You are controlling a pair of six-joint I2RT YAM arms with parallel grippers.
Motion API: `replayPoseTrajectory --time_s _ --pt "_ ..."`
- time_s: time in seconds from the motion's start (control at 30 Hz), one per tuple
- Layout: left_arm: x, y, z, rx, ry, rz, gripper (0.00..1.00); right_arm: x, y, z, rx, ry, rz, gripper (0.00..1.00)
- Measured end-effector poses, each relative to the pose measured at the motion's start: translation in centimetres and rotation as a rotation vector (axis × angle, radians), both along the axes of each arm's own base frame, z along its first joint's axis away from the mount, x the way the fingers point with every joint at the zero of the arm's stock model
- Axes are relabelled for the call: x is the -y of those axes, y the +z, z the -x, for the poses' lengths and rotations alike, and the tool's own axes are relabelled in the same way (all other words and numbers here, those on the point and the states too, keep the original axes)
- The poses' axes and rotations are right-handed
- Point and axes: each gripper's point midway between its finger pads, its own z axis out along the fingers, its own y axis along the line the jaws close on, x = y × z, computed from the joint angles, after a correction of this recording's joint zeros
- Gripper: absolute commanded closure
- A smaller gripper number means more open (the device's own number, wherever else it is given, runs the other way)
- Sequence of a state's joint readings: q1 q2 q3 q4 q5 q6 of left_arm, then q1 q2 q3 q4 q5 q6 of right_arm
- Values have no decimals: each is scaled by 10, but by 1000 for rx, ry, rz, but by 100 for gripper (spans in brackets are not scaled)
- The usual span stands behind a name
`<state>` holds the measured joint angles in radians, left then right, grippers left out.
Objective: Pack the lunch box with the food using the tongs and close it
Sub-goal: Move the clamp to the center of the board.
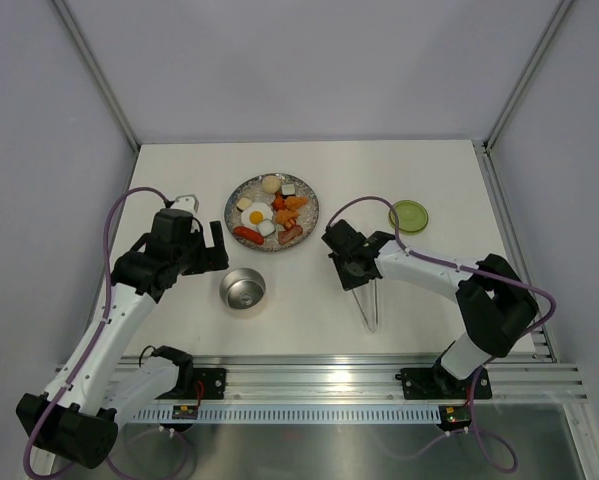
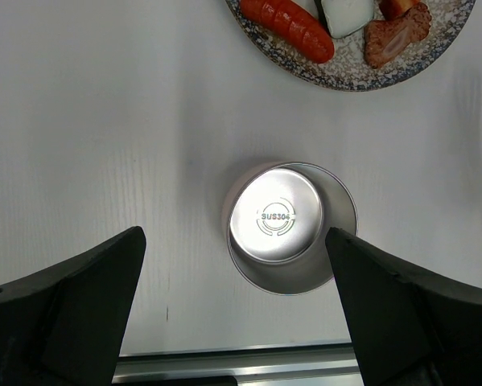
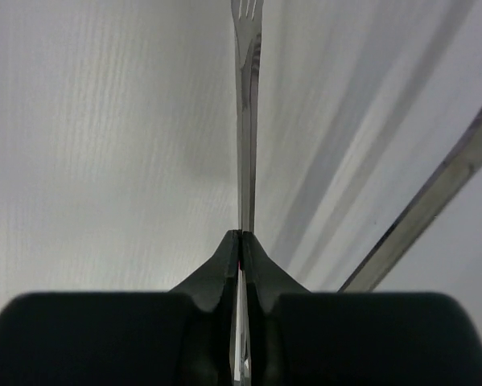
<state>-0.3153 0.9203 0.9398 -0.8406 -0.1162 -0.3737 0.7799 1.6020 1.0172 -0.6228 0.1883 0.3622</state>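
Left gripper (image 1: pixel 217 248): gapes wide, grips nothing, hangs over the open lunch box (image 2: pixel 282 221) close to the table's (image 1: pixel 179 170) near edge. Right gripper (image 3: pixel 241 237): pinches the tongs (image 3: pixel 245 121) flat together, tips toward the near edge. Bare table between them. Plate (image 1: pixel 249 188) of food (image 1: pixel 257 216) mid-table, lid (image 1: pixel 408 216) nearer the right edge. Tongs' rear stretch hidden behind the fingers.

- lunch box (image 2: pixel 293 229): polished steel, mirror-glossy and smooth.
- tongs (image 3: pixel 245 121): thin bright metal, glossy.
- plate (image 2: pixel 345 74): grey, speckled, slightly glossy.
- desk (image 2: pixel 104 121): white, matt, with fine grain.
- lid (image 1: pixel 408 216): light green, looks like plastic.
- left tool (image 2: pixel 234 231): black matt plastic.
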Motion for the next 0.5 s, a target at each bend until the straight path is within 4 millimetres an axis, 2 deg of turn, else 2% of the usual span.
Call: replayPoseTrajectory --time_s 0.07,0.23,0.33,0.43,0.47,0.5 --pt "0 0 0 -2 1 0 1 -3 3 -4 14 52 4 83" --pt "0 -1 1 -5 1 -1 1 -12 3 -14 39 163 10 79" --pt "0 -1 1 -6 1 -2 1 -15 -3 -17 40 198 20 69" --pt "-1 -1 2 -9 1 -3 1 -18 -4 -20 46 211 16 40" --pt "-1 -2 3 -12 1 -4 1 -18 -3 -20 48 212 15 26" --pt "-1 -2 3 -13 1 -4 1 -18 -2 -20 51 210 10 23"
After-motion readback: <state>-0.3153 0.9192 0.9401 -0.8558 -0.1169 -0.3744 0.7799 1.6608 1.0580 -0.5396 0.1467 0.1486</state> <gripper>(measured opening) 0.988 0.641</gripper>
